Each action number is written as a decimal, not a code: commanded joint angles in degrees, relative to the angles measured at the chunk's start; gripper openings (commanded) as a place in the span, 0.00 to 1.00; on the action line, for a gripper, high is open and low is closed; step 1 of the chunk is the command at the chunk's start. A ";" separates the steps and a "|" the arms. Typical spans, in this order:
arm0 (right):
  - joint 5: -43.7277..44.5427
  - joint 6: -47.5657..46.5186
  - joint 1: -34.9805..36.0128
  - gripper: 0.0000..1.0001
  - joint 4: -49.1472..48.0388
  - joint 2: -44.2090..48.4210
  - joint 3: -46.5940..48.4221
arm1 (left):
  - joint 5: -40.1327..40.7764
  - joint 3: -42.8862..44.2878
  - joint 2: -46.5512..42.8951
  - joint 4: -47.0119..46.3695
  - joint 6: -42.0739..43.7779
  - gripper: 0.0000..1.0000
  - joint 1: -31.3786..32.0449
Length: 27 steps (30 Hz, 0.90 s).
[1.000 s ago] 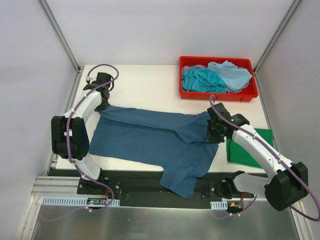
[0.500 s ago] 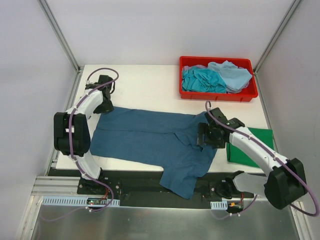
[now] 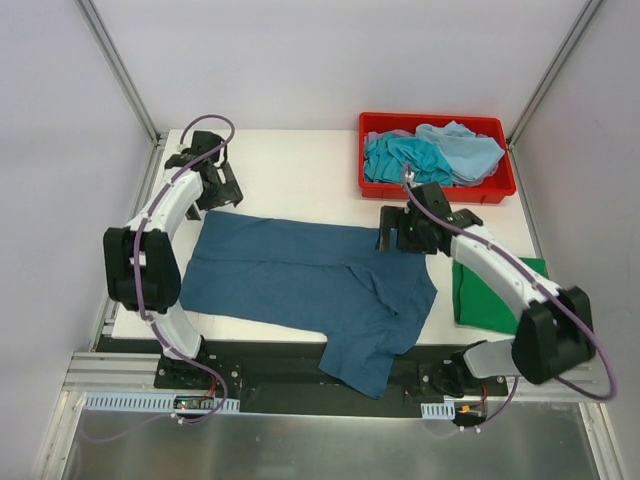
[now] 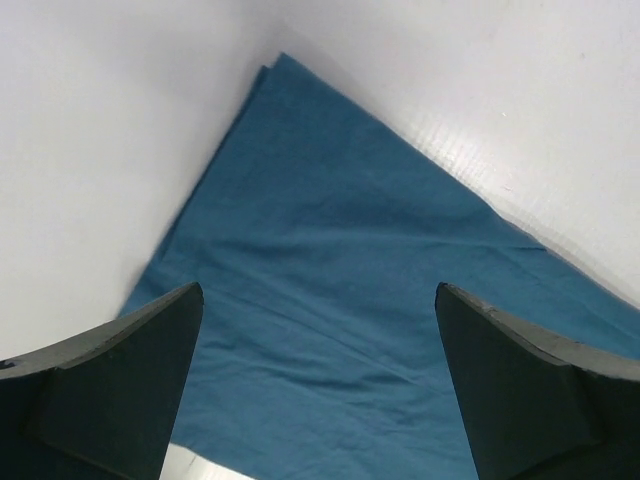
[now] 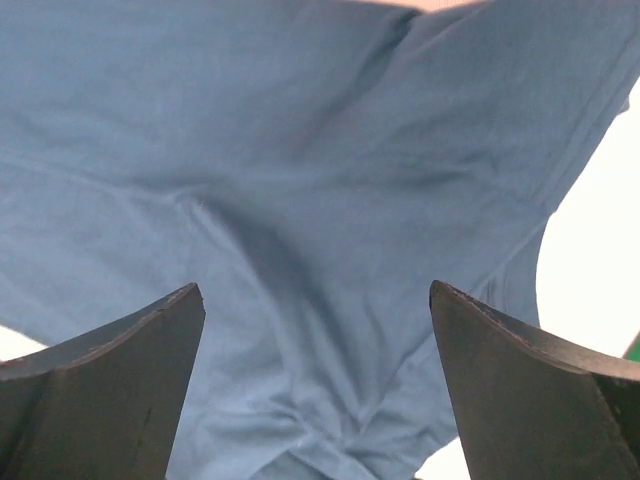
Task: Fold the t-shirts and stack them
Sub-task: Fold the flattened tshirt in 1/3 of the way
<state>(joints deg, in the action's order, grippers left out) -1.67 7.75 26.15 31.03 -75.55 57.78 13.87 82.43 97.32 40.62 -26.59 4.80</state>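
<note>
A dark teal-blue t-shirt (image 3: 300, 275) lies spread across the white table, one end hanging over the near edge. My left gripper (image 3: 218, 188) hovers open just beyond its far left corner; the left wrist view shows that corner of the teal-blue t-shirt (image 4: 330, 300) below my left gripper (image 4: 318, 300), nothing between the fingers. My right gripper (image 3: 392, 230) stands open above the far right part; the right wrist view shows the creased teal-blue t-shirt (image 5: 300, 200) under my right gripper (image 5: 316, 300). A bright green t-shirt (image 3: 490, 295) lies folded at the right, partly under the right arm.
A red bin (image 3: 436, 187) at the back right holds turquoise (image 3: 400, 160) and pale blue (image 3: 462, 148) t-shirts in a heap. Metal frame posts rise at the table's back corners. Bare white table (image 3: 300, 180) lies beyond the spread shirt.
Both grippers have opened and let go of the dark teal-blue t-shirt, then moved away toward the far side. The shirt's far edge now lies flat on the table.
</note>
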 commanded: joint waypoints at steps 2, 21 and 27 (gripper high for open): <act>-1.93 -2.56 -4.26 0.96 -5.09 -11.79 4.88 | -8.68 1.94 6.65 -3.00 0.57 0.99 -0.14; -6.42 -6.78 -14.02 0.96 -7.56 -32.82 16.39 | -4.73 3.26 17.03 -3.18 -1.71 0.99 -3.04; -3.51 -14.32 -14.11 0.97 -6.16 -31.43 21.40 | -2.62 6.42 15.28 -1.16 -0.31 0.99 -3.22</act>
<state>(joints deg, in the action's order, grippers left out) -6.66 -0.01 12.21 24.69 -108.75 75.00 8.43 85.52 114.87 37.39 -27.00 2.07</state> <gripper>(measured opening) 0.968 0.990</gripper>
